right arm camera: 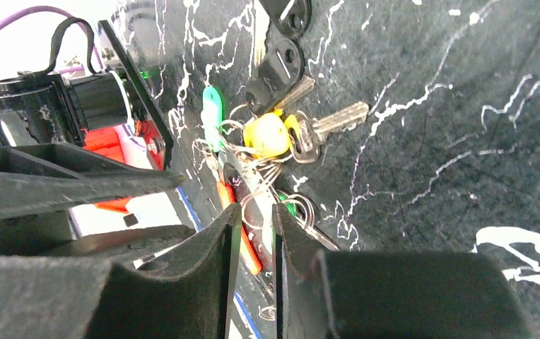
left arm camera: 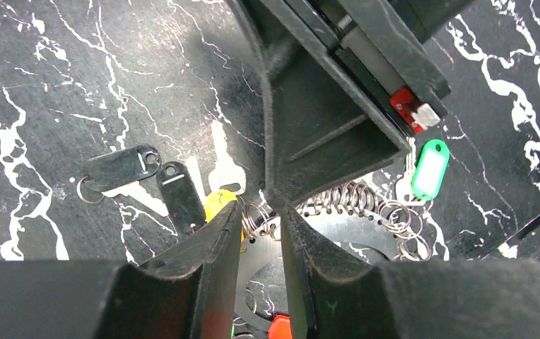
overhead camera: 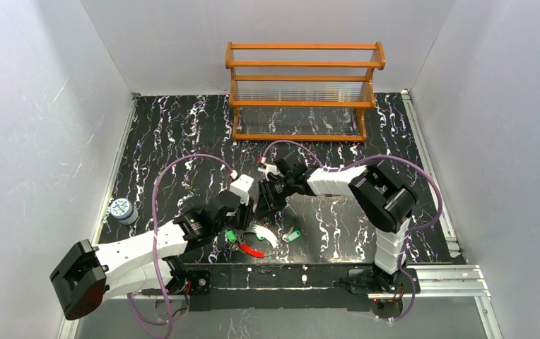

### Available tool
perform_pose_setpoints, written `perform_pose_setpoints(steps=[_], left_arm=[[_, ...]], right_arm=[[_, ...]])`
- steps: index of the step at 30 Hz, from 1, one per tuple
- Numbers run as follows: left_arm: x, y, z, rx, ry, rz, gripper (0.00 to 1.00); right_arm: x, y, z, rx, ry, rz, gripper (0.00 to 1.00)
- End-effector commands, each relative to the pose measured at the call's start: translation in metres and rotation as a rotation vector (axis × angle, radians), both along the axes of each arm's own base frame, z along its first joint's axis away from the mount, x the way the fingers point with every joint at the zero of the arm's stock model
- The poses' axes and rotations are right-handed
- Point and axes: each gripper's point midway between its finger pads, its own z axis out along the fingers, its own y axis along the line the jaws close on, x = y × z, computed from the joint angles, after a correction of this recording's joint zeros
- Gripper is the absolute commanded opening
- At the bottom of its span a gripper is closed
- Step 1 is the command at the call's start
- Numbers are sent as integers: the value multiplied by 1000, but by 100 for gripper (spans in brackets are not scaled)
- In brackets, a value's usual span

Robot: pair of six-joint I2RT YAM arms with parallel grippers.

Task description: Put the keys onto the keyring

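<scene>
The keyring (overhead camera: 252, 249), a red-and-white band, lies near the table's front under both grippers. In the left wrist view it shows a flat metal loop (left arm camera: 345, 236) hung with several small wire rings. A yellow key (right arm camera: 267, 134) and a green key (right arm camera: 212, 113) hang in that cluster. The green key also shows in the top view (overhead camera: 292, 235), and another green key (overhead camera: 230, 236) lies left of the band. My left gripper (left arm camera: 261, 212) is nearly shut with wire rings beyond its tips. My right gripper (right arm camera: 256, 208) is nearly shut with the wire rings beyond its tips, the red band (right arm camera: 249, 254) behind.
A wooden rack (overhead camera: 302, 85) stands at the back. A small round tin (overhead camera: 121, 210) sits at the left edge. Two black key tags (left arm camera: 122, 166) lie beside the cluster. The two grippers (overhead camera: 260, 201) crowd together, and purple cables loop over both arms.
</scene>
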Motion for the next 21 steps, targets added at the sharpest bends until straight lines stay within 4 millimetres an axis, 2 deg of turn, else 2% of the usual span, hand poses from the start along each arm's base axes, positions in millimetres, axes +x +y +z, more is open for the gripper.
perform_pose_setpoints(steps=[1,7,13,21], left_arm=[[3,10,3,-30,-2,99,25],[4,10,1,-58,31,157,17],[3,0,-7,-61,66,140,18],[3,-12,-13,-45,98,98,20]], right_arm=[[-4,-7,8,28,-42,20,30],[-14,-10,2,45,-5,30,28],[-17,-11,2,52,0,36,22],[-8,-17,13,25,-84,8,23]])
